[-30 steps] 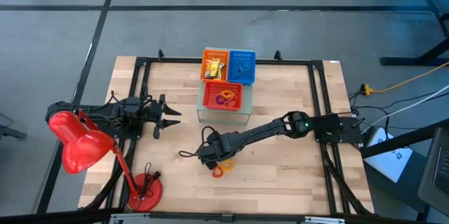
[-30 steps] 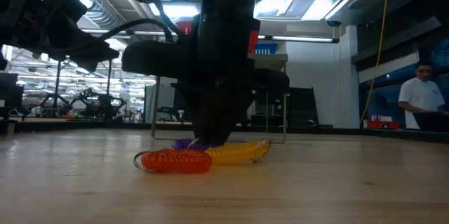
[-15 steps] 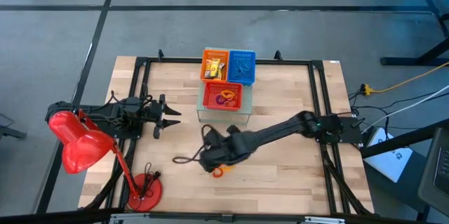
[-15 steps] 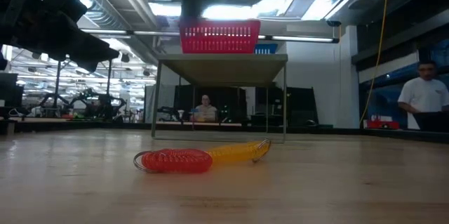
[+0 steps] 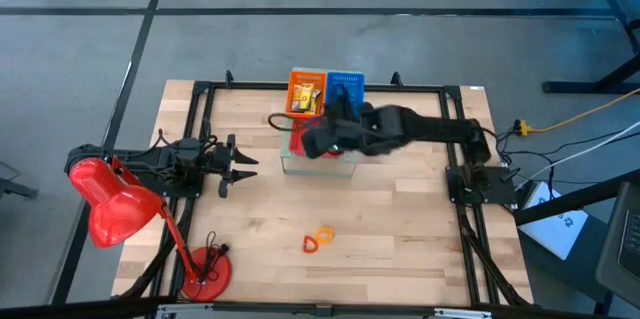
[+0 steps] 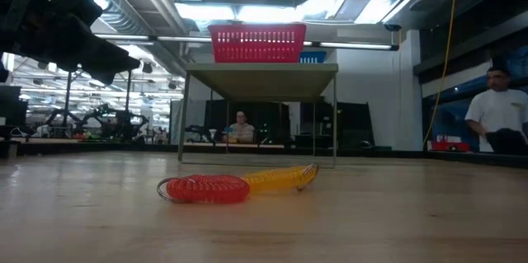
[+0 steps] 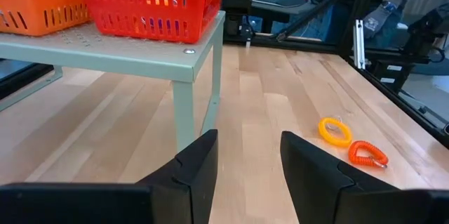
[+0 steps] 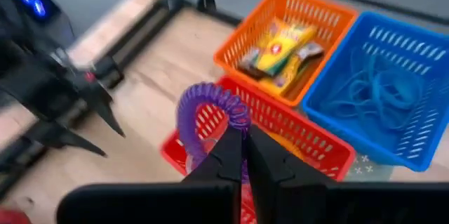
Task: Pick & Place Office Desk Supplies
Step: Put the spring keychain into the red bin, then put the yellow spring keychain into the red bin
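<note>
Right gripper (image 8: 242, 155) above the red basket (image 8: 309, 143), fingers clamped on a purple loop (image 8: 203, 108). Left gripper (image 7: 247, 161) left of that basket, fingers apart. Orange loop (image 5: 312, 244) and yellow loop (image 5: 324, 233) on bare table in front of the basket.

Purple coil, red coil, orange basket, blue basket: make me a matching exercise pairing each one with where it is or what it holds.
Things:
1. purple coil
2. red coil
3. orange basket
4. blue basket

Places or contents:
A. holds tangled blue loops
B. lies on the table beside a yellow coil
C. gripped in the right claw above the red basket
D. holds yellow packets

Pairs: 1-C, 2-B, 3-D, 4-A
</note>
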